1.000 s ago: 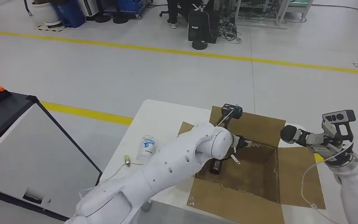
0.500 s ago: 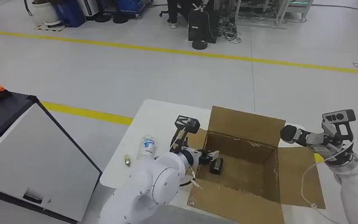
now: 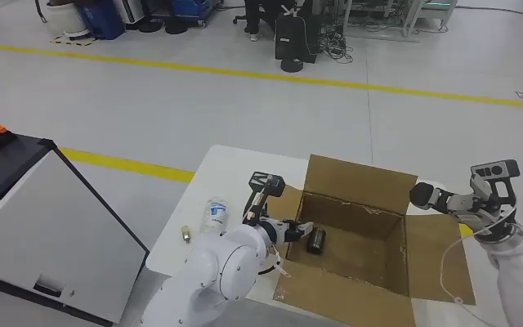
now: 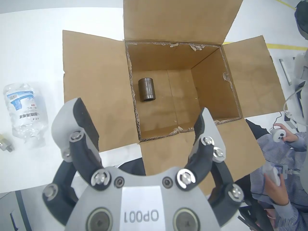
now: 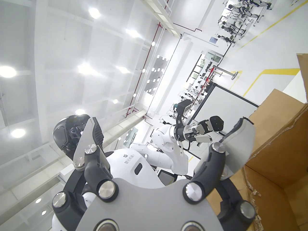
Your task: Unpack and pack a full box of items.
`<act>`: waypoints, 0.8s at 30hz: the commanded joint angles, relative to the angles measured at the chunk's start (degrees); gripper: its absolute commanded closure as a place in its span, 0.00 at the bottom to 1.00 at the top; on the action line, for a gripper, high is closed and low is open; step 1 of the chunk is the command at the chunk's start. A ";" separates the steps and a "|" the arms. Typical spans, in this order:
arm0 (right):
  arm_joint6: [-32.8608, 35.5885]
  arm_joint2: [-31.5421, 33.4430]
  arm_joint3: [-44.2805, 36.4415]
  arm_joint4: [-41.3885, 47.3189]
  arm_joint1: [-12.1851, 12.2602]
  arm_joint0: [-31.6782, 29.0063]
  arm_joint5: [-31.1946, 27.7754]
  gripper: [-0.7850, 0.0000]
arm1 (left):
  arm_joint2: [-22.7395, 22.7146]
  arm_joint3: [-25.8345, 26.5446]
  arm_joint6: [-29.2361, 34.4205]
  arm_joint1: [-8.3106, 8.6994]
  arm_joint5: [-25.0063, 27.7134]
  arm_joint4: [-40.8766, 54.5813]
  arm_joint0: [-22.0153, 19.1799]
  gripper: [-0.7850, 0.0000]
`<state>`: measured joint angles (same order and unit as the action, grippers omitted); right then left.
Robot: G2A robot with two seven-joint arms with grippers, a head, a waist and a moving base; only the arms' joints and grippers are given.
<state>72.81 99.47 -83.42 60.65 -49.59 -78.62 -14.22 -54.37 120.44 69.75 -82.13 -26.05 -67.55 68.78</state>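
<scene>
1. Cardboard box (image 4: 209,73): set on the white table (image 4: 36,49), all four flaps folded outward.
2. Dark metal cylinder (image 4: 147,89): laid on its side on the box floor, close to the wall nearest the bottle (the only item inside).
3. Left gripper (image 4: 140,108): held above the box edge, fingers spread wide, nothing gripped.
4. Right gripper (image 5: 168,121): kept beside the box's opposite side, fingers parted, nothing gripped.
5. Clear plastic bottle (image 4: 24,114): laid flat on the table beside the box.
6. Small brass fitting (image 4: 4,145): placed near the bottle.
</scene>
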 commanded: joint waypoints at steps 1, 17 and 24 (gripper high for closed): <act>0.00 0.00 0.00 0.00 0.00 0.00 0.00 0.00 | 0.00 0.00 0.01 0.00 -0.01 0.00 0.00 0.00; 0.00 0.00 0.00 0.00 0.00 0.00 0.00 0.00 | -8.84 2.39 -6.83 0.86 -7.07 -4.76 7.54 0.00; 0.00 0.00 0.00 0.00 0.00 0.00 0.00 0.00 | -17.93 3.29 -6.57 1.32 -12.84 -5.34 11.50 0.00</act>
<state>72.81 99.47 -83.42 60.65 -49.59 -78.62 -14.22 -70.80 123.67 63.03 -80.88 -38.23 -73.40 79.70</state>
